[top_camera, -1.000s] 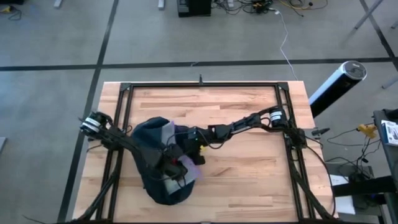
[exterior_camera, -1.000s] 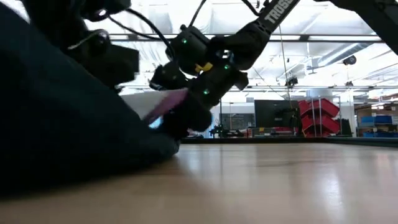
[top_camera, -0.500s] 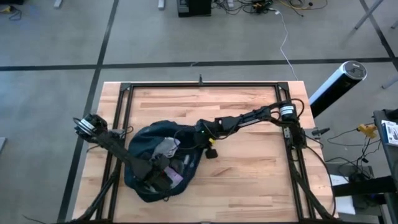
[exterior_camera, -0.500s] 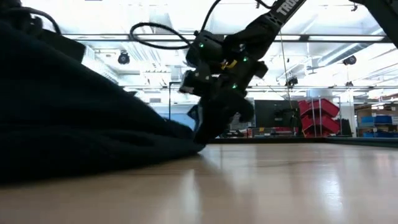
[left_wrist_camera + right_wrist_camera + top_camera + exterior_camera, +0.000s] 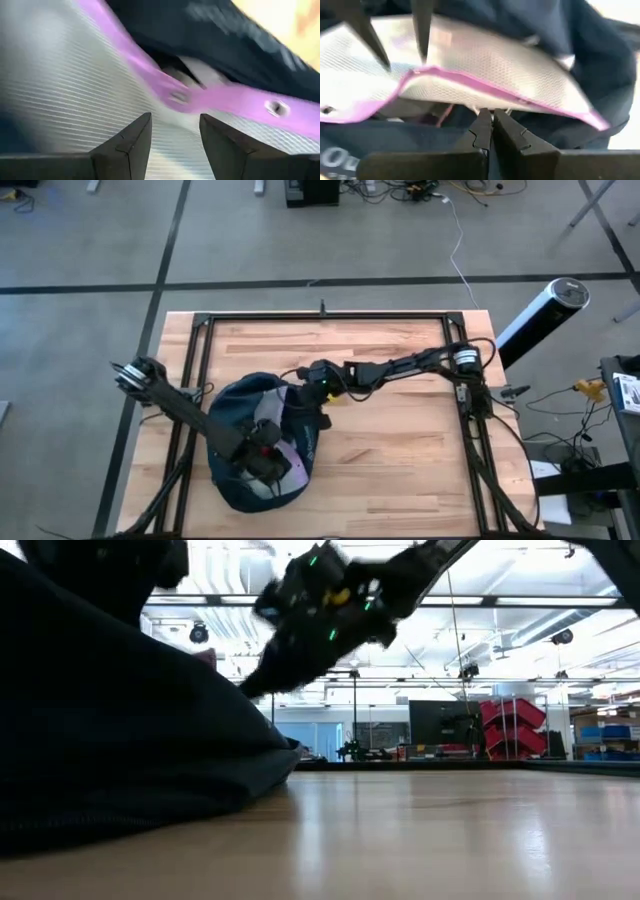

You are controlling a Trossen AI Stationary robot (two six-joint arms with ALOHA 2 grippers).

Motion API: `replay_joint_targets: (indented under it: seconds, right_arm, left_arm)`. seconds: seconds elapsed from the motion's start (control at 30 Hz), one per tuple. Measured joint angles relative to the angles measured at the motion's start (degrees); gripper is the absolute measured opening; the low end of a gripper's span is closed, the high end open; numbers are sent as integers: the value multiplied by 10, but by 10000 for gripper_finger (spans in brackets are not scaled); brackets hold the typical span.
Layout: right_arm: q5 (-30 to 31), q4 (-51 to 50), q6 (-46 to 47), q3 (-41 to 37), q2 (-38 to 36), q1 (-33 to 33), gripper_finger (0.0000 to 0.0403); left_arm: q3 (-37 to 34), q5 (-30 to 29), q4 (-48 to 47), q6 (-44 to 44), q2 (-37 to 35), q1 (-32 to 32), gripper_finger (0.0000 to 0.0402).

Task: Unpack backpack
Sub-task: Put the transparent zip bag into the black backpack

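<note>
While the backpack (image 5: pixel 255 445) sits slumped on the bench (image 5: pixel 400 450), I have both claws at its open mouth, and what matters for the next move is the pouch (image 5: pixel 297 468) lying right in front of the left claw (image 5: pixel 268 466). From that claw's own camera the ribbed clear sheet of the pouch fills the view just ahead of the fingertips (image 5: pixel 135 137), with its purple edge (image 5: pixel 210 100) running crosswise beyond them and the dark bag fabric past that. I read the pouch's long axis as lying across the left claw's reach, not along it. The left claw's jaws stand partly apart; I cannot tell from the pictures whether they pinch the sheet or merely rest against it.

My right claw (image 5: pixel 303 392) comes in from the opposite side, at the bag's upper rim, and its jaws are pressed together with nothing visible between them. Seen from its wrist, the pouch (image 5: pixel 485 70) lies just beyond and above its tips, the purple hem nearly touching them, and the left claw's two fingers show on the pouch's far side.

Judging by this, the left claw is the nearer and better placed to draw the pouch out.
</note>
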Motion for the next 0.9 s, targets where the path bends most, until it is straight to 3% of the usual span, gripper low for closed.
replay_joint_targets:
  seconds: [0.1,0.17,0.27,0.4,0.5,0.67,0.8,0.9]
  right_arm:
    - [19,2,12,32,29,-1,0]
    - [30,2,17,40,42,-1,0]
    - [44,-7,22,39,52,-2,0]
    - [54,1,23,41,51,-3,0]
    - [58,-3,30,40,51,-8,0]
    - [81,0,37,37,53,-30,0]
    - [109,-17,37,35,59,-57,0]
    - [113,-44,43,32,59,-72,0]
  left_arm:
    - [-25,-56,-89,-59,-37,17,157]
    - [-64,-75,-69,-66,-63,34,157]
    - [-132,-77,56,-9,-82,66,157]
    - [-228,-75,300,79,-62,104,157]
    - [-268,-7,369,86,-26,117,157]
    - [-255,88,326,86,-2,96,157]
    - [-204,154,191,104,-13,66,157]
    - [-155,149,79,108,-21,60,157]
